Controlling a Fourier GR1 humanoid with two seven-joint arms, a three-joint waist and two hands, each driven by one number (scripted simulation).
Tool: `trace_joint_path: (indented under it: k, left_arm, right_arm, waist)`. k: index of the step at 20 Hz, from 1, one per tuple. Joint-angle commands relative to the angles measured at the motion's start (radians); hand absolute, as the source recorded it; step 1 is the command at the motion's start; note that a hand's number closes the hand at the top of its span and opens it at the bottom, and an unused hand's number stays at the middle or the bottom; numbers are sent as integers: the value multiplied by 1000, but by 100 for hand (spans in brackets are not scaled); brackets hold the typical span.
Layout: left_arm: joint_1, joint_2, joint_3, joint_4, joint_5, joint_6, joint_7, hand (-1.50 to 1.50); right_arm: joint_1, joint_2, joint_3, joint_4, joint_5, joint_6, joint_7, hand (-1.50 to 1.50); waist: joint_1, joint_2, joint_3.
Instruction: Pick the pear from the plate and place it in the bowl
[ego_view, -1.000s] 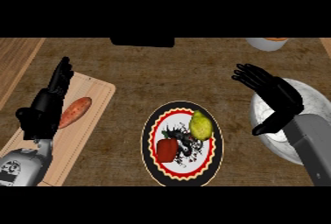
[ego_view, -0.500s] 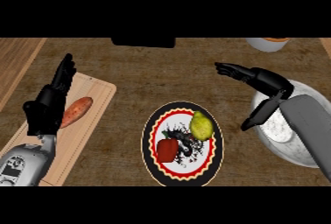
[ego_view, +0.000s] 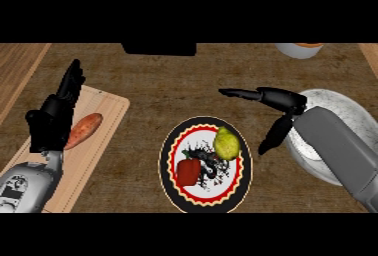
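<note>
Right hand hovers open, fingers together and thumb apart, beside the plate; its yellow-green pear looks smooth, firm and rounded, best gripped around its middle.

No words, labels, brand names, numbers or signs can be read on anything here.
</note>
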Motion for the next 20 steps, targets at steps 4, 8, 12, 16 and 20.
trace_joint_path:
  k: [4,8,12,16,20]
  left_arm:
    - [-3,-32,-7,9,-29,18,16,0]
    - [4,5,35,-23,-6,-23,25,0]
    - [-9,-32,14,-11,-46,3,37,0]
    - [11,-46,23,14,-53,-6,-7,0]
    - [38,-38,47,-22,-39,-20,1,0]
  right_arm:
    - [-58,31,142,153,173,47,-198,-150]
    - [-87,147,175,250,207,-21,-175,-150]
    - [-98,203,180,336,229,-63,-217,-150]
    - [-107,262,173,401,236,-88,-222,-150]
    - [-137,274,168,456,246,-82,-265,-150]
  waist:
    - [-10,-2,-1]
    - [-8,-5,-1]
    - [-11,-3,-1]
    - [-16,-4,-1]
    - [-13,-6,-1]
